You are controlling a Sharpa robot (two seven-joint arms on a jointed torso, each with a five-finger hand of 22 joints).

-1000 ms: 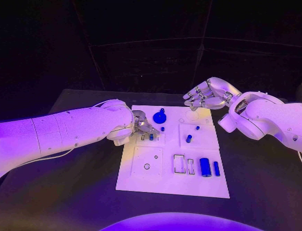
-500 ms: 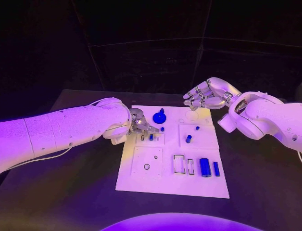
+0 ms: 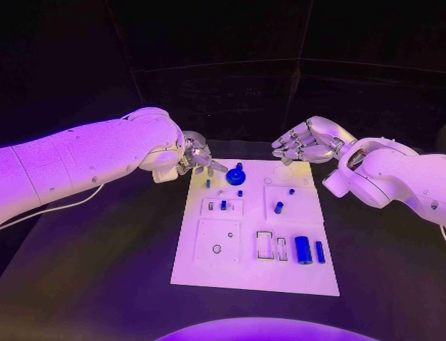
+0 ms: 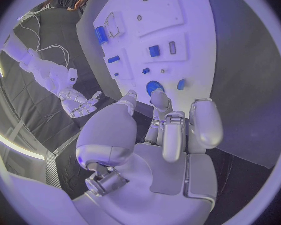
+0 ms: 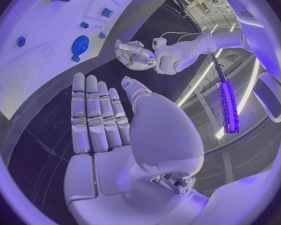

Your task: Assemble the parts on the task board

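The white task board point(image 3: 246, 271) lies mid-table. My left hand point(image 3: 192, 159) hovers over its far left corner, fingers apart and holding nothing, fingertips point(image 4: 160, 99) close to the blue gear point(image 3: 236, 172) point(image 4: 154, 87). A small blue piece point(image 3: 207, 182) point(image 4: 181, 84) lies on the board just beside them. My right hand point(image 3: 310, 142) point(image 5: 100, 117) floats past the far right corner, fingers stretched flat, nothing in it. Other parts on the board: a blue peg point(image 3: 278, 206), a blue cylinder point(image 3: 303, 247), a slim blue bar point(image 3: 319, 249) and a small piece in a slot point(image 3: 223, 204).
The black table point(image 3: 100, 284) surrounds the board, with bare room at its left, right and near sides. A cable point(image 3: 54, 207) hangs under my left arm. Recesses point(image 3: 265, 242) and a small ring hole point(image 3: 216, 247) mark the board's near half.
My left hand has lifted off the slots at the board's left middle and moved to the far left corner beside the gear. A small blue piece now shows where it was. The right hand stayed put.
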